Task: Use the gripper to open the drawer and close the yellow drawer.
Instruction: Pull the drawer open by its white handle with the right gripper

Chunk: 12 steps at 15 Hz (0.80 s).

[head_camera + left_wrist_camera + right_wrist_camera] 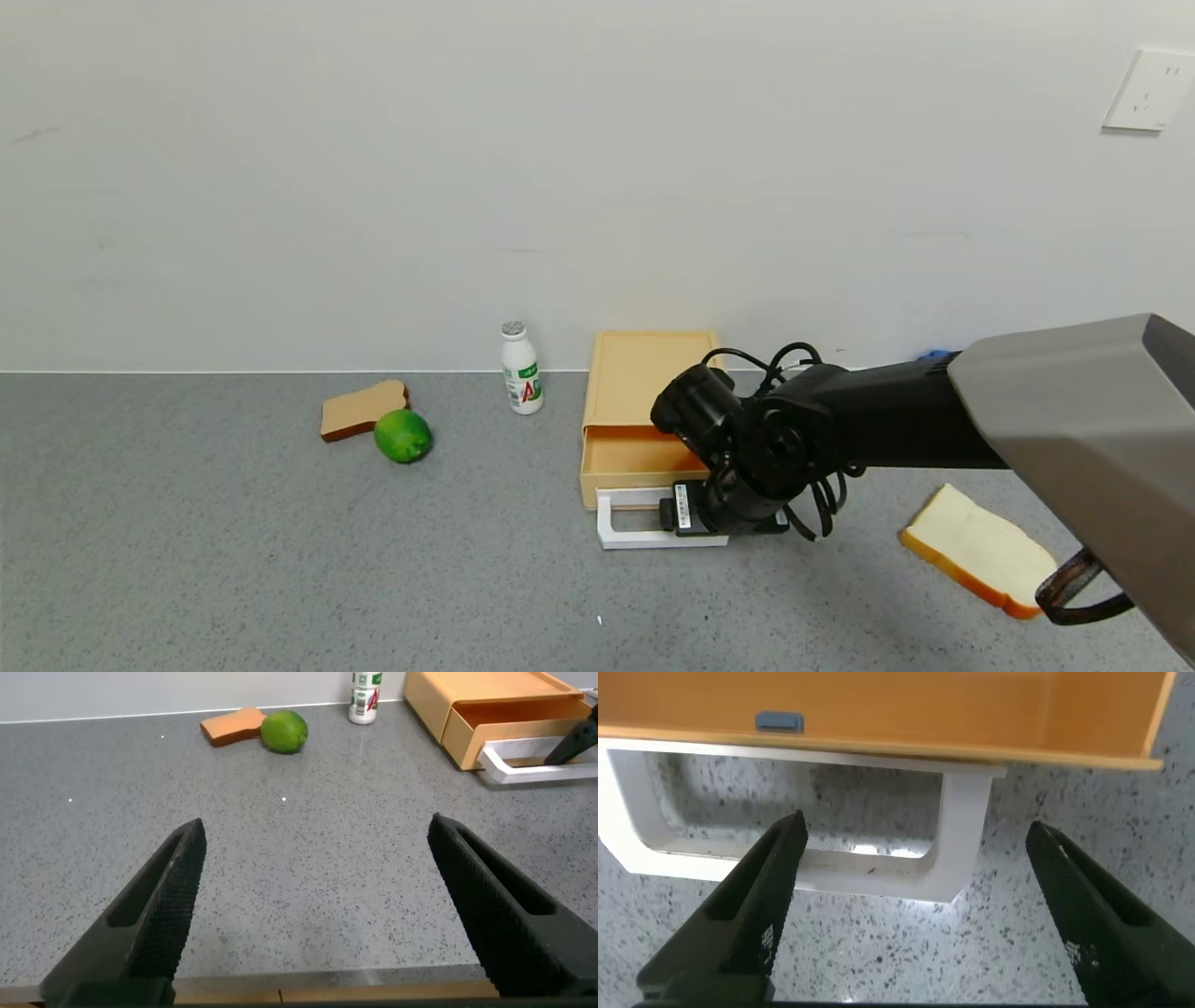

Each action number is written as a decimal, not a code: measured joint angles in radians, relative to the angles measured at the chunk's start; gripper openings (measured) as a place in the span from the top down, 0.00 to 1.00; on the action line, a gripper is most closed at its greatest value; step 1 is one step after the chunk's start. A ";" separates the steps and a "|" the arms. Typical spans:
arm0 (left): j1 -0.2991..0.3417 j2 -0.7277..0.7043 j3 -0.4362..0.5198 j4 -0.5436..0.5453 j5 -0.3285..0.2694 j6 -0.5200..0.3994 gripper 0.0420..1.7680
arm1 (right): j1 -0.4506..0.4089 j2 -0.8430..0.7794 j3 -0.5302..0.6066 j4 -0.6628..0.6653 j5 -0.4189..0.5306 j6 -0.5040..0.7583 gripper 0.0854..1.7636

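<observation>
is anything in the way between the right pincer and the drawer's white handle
Nothing visible. The right pincer sits open right at the white handle of the drawer, with only bare table around it. The bottle, lime and bread slices lie off to the sides.

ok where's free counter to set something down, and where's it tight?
Free: the wide grey stretch in front of the lime and toast, reaching across to the drawer; also between lime and bottle. Tight: around the white handle, where the open right gripper sits, and near the bread slice. Left gripper hovers open off the counter's front edge.
</observation>
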 joint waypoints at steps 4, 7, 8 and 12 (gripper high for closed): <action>0.000 0.000 0.000 0.000 0.000 0.000 0.03 | 0.021 -0.028 0.044 0.003 0.022 0.012 0.03; 0.000 0.000 0.000 0.000 0.000 0.000 0.03 | 0.037 -0.047 0.081 0.001 0.022 0.016 0.03; 0.000 0.000 0.000 0.000 0.000 0.000 0.03 | 0.043 -0.054 0.092 0.001 0.022 0.021 0.03; 0.000 0.000 0.000 0.000 0.000 0.000 0.03 | 0.073 -0.087 0.155 -0.023 0.023 0.032 0.03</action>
